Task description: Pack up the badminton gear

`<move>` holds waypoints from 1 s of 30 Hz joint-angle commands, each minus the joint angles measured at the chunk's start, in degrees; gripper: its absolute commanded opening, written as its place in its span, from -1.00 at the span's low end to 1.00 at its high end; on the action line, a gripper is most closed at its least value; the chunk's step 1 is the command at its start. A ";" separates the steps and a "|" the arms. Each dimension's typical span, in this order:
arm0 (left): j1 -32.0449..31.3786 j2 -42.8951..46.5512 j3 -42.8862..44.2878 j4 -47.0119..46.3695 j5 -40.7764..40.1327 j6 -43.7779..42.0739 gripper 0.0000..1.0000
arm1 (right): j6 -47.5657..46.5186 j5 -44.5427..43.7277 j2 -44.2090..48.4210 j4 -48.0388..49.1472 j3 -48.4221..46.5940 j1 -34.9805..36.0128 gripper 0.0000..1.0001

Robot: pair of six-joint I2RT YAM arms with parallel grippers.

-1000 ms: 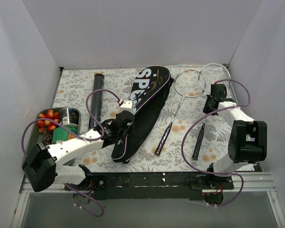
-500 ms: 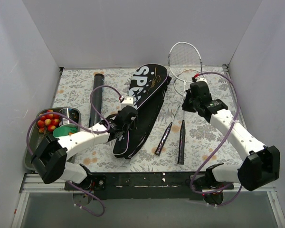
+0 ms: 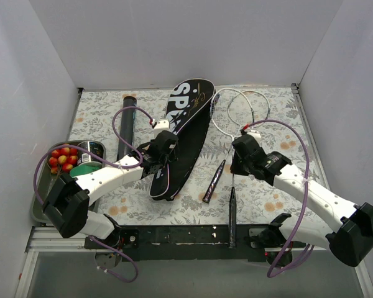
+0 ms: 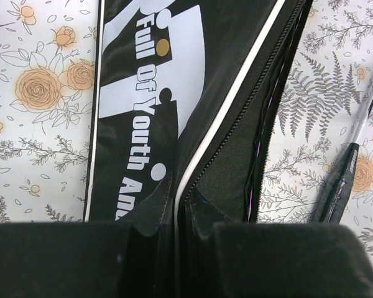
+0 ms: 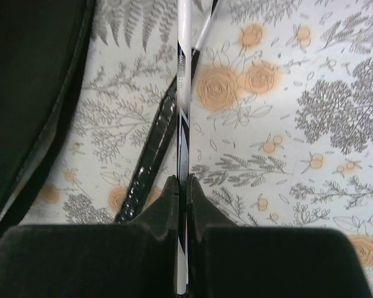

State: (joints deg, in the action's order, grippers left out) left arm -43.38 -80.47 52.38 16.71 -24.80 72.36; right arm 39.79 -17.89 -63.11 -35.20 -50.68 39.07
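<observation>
The black racket bag [image 3: 185, 127] lettered "SPORT" lies slanted mid-table. My left gripper [image 3: 160, 153] is shut on its zip edge; the left wrist view shows the fingers pinching the white-piped rim [image 4: 177, 205] beside the open zip. My right gripper [image 3: 239, 156] is shut on a silver racket's thin shaft [image 5: 182, 93]. That racket's head [image 3: 227, 112] lies by the bag and its black handle [image 3: 231, 214] reaches past the table's front edge. A second racket's handle [image 3: 214, 180] lies on the cloth, and also shows in the right wrist view [image 5: 150, 162]. The dark shuttle tube [image 3: 127, 124] lies to the left. No shuttlecocks show.
A metal tray [image 3: 42, 186] with red fruit and cans sits at the left edge. White walls close in the floral table on three sides. The black arm-mount rail [image 3: 193, 236] runs along the front.
My right arm has swung its racket left and forward, from the far right corner to beside the bag. My left gripper has turned the bag a little more upright.
</observation>
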 commanded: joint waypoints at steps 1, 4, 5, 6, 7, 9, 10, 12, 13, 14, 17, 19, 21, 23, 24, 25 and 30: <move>0.48 0.75 2.29 -0.71 -0.17 2.79 -1.00 | 4.42 -3.64 0.71 -1.10 2.76 4.34 -0.97; 0.48 0.92 2.81 -0.63 0.10 3.05 -1.00 | 6.35 -4.87 -0.43 -1.89 3.65 8.47 -0.97; 0.48 1.01 2.90 -0.54 0.10 3.05 -1.00 | 6.96 -5.13 -0.78 -2.06 3.91 10.22 -0.97; 0.48 1.01 2.99 -0.54 0.10 3.05 -1.00 | 7.49 -5.49 -1.57 -2.15 4.09 11.02 -0.97; 0.48 1.36 2.99 -0.54 0.19 2.97 -1.00 | 7.76 -5.40 -2.10 -2.07 4.09 11.55 -0.97; 0.48 1.63 2.99 -0.54 0.27 2.88 -1.00 | 8.11 -5.49 -3.67 -1.72 3.83 13.22 -0.97; 0.48 1.80 2.82 -0.45 0.36 2.79 -1.00 | 8.20 -5.58 -4.38 -1.63 3.66 13.57 -0.97; 0.48 2.24 2.38 -0.45 1.15 2.79 -1.00 | 8.11 -5.58 -6.92 -1.28 2.25 14.98 -0.97; 0.48 2.42 2.11 -0.54 1.33 2.88 -1.00 | 7.94 -5.66 -7.98 -1.27 1.55 15.42 -0.97; 0.48 2.59 1.59 -0.62 1.59 2.88 -1.00 | 7.67 -5.75 -9.12 -1.19 0.67 16.21 -0.97; 0.48 2.77 0.01 -0.89 3.26 2.96 -1.00 | 6.88 -6.45 -14.13 -1.19 -3.19 17.00 -0.97; 0.48 3.12 -1.13 -1.41 4.92 3.14 -1.00 | 6.18 -6.63 -18.17 -0.75 -6.71 17.00 -0.97; 0.31 3.91 -3.15 -1.68 5.37 3.75 -1.00 | 4.60 -7.07 -22.38 -0.66 -9.86 17.00 -0.97; 0.05 4.70 -4.74 -2.82 6.16 3.93 -1.00 | 3.46 -6.72 -25.55 0.04 -14.78 17.00 -0.97; -0.04 5.40 -6.31 -3.34 6.51 4.28 -1.00 | 2.23 -6.55 -28.61 0.22 -16.63 17.00 -0.97; -0.13 5.84 -6.93 -3.52 6.95 4.37 -1.00 | 1.87 -6.63 -30.21 0.31 -20.48 16.92 -0.97; -0.48 8.57 -10.19 -4.67 10.20 4.98 -1.00 | -0.15 -4.10 -40.15 2.15 -30.26 14.90 -0.97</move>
State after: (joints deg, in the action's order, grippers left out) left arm -43.35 -76.14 43.90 14.28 -18.33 75.94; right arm 42.00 -22.55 -98.76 -36.91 -73.49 55.44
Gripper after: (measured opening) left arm 0.047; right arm 0.045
